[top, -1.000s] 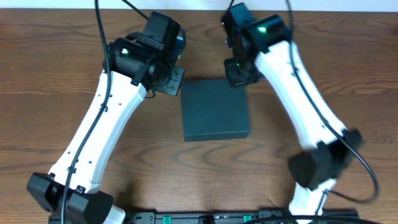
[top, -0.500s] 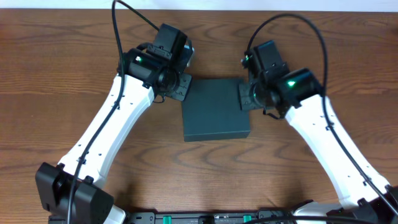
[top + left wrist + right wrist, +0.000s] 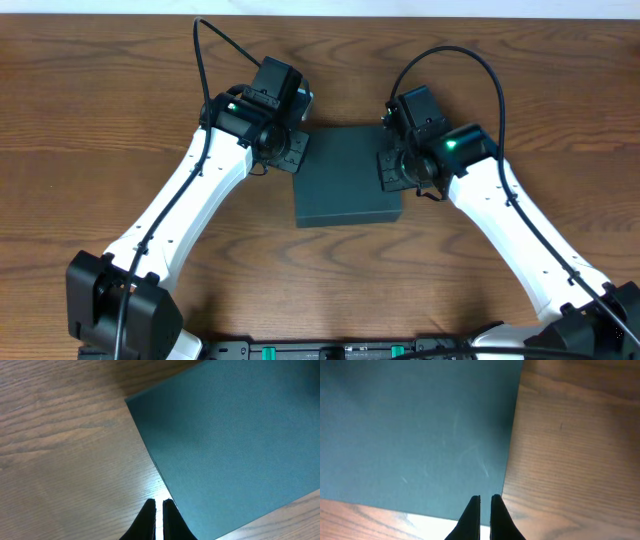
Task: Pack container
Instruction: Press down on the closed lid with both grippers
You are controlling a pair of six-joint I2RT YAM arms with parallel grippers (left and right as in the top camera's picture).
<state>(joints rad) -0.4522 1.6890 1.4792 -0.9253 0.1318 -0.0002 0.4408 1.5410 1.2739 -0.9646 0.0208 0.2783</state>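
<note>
The container [image 3: 345, 180] is a dark teal-green box lying flat with its lid closed in the middle of the wooden table. It fills much of the left wrist view [image 3: 230, 440] and the right wrist view [image 3: 415, 430]. My left gripper [image 3: 158, 503] is shut and empty, well above the table at the box's left edge near its far left corner. My right gripper [image 3: 485, 498] is shut and empty, over the box's top near its far right corner. In the overhead view both sets of fingers are hidden under the wrists.
The wooden table [image 3: 100, 120] stretches around the box on all sides. A black rail [image 3: 330, 350] runs along the front edge by the arm bases.
Both arms have swung in toward the box. The right wrist came from behind the box to its right side. The left wrist moved right to the box's far left corner. The box has not moved.
</note>
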